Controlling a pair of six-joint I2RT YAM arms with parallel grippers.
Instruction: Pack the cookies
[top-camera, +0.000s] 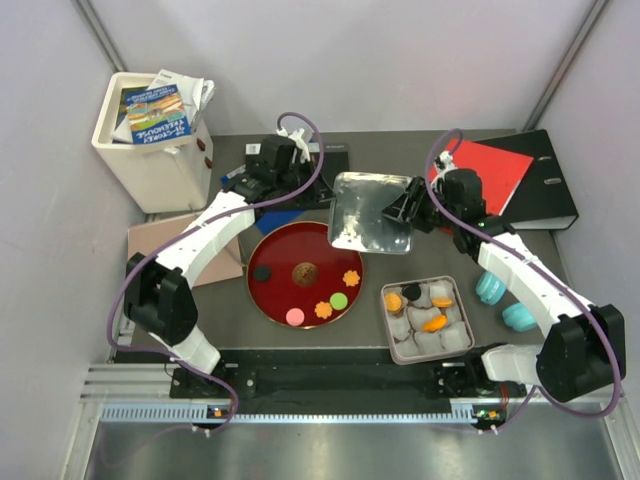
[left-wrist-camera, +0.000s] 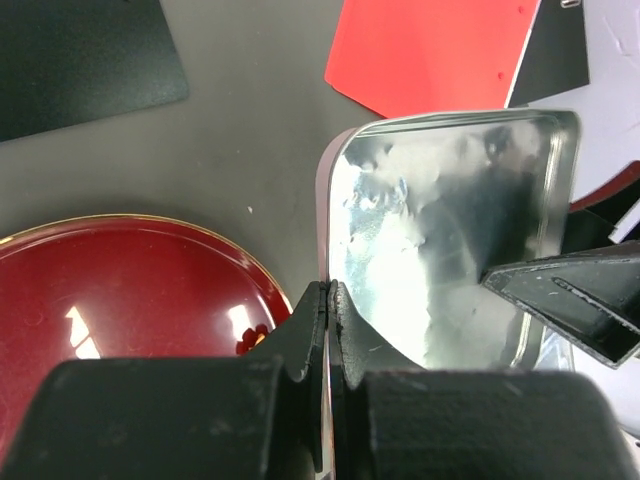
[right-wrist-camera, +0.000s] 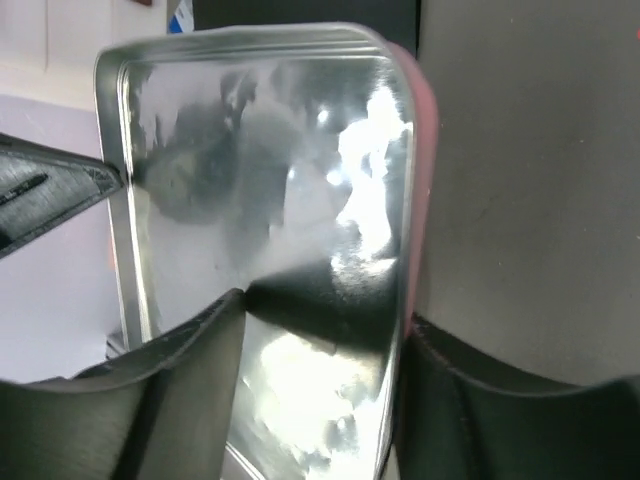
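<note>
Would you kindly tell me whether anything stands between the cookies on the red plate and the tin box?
Nothing visible lies between the round red plate holding the coloured cookies and the paper-lined tin box. The shiny metal lid hangs farther back, pinched by the left gripper, the right gripper open beside it.

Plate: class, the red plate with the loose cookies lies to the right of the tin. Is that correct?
Not quite. The side is wrong: the red plate lies to the left of the tin, not to its right. The rest holds, since loose cookies do lie on it. The top external view shows this.
</note>
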